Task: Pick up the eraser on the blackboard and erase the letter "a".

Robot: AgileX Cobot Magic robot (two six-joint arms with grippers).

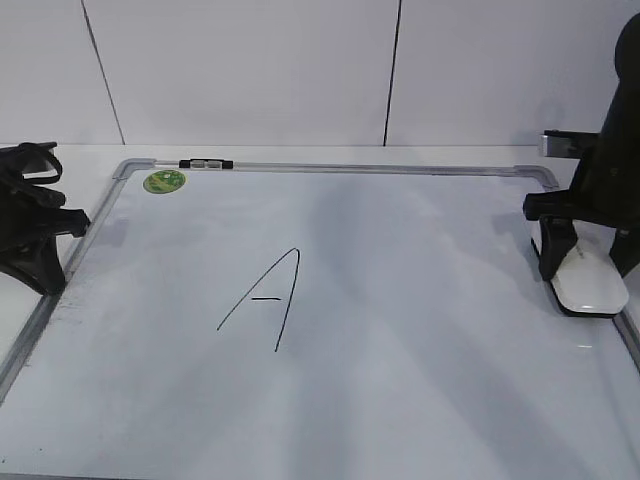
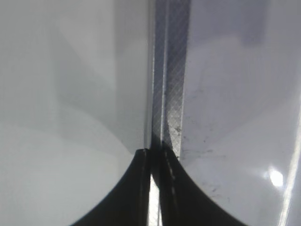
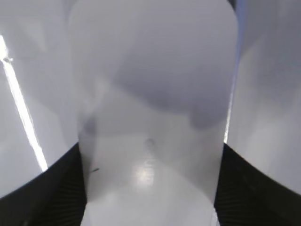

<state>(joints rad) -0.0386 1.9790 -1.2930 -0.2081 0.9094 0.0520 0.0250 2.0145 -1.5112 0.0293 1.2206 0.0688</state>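
The white eraser [image 1: 590, 290] lies on the blackboard [image 1: 400, 250], a white dry-erase board, near its right edge. My right gripper [image 1: 588, 262] straddles the eraser, one black finger against each long side. In the right wrist view the eraser [image 3: 150, 94] fills the gap between the fingers [image 3: 151, 157], which touch both its sides. My left gripper [image 1: 48, 275] is shut and empty over the board's left frame [image 2: 171, 70], its tips [image 2: 154, 153] together. No lowercase "a" shows on the board. Only a tall capital "A" [image 1: 265, 300] is drawn near the middle.
A small round green magnet [image 1: 164, 181] sits at the board's far left corner. A dark clip or marker [image 1: 206, 163] lies on the far frame. A white panelled wall stands behind the board. The board's right frame runs close beside the eraser.
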